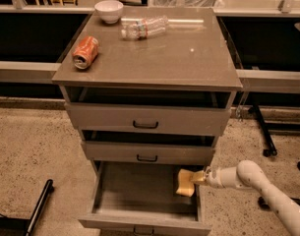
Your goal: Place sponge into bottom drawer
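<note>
The bottom drawer (135, 196) of the grey three-drawer cabinet is pulled wide open, its flat floor bare. The pale yellow sponge (185, 182) hangs over the drawer's right side, just inside its right wall and a little above the floor. My gripper (197, 177) reaches in from the right on the white arm and is shut on the sponge's right edge. The two shallower drawers above stand slightly open.
On the cabinet top lie an orange soda can (85, 52) on its side, a white bowl (109, 10) and a clear plastic bottle (143, 27). A dark bar (39, 205) lies on the floor at the left. Chair legs with casters (265, 139) stand at the right.
</note>
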You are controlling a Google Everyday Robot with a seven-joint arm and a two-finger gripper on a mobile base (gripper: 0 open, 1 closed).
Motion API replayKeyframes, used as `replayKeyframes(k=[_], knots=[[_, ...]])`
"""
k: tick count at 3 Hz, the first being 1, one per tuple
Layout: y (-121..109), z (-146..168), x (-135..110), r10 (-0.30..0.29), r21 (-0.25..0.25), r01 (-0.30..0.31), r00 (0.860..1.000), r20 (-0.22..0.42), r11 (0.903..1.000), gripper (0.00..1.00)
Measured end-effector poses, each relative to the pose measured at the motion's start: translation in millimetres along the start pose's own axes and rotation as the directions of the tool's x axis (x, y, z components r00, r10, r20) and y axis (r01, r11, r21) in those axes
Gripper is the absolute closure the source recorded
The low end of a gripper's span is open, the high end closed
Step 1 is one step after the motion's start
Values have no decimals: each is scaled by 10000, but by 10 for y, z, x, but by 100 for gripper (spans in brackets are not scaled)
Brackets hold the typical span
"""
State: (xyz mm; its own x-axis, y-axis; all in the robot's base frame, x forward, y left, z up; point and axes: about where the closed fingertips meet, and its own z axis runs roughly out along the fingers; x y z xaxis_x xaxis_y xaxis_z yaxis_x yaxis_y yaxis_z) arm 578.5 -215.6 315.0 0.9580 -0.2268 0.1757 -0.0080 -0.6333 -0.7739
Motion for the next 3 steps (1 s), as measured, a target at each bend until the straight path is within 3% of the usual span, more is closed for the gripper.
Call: replayKeyframes(k=[1, 2, 3], knots=[[427, 269, -178, -41, -543, 67, 9989, 463, 9985, 100], [661, 470, -346, -68, -1036, 154, 9965, 828, 9945, 81], [665, 474, -350, -72, -1047, 160, 9965, 838, 9944, 57]])
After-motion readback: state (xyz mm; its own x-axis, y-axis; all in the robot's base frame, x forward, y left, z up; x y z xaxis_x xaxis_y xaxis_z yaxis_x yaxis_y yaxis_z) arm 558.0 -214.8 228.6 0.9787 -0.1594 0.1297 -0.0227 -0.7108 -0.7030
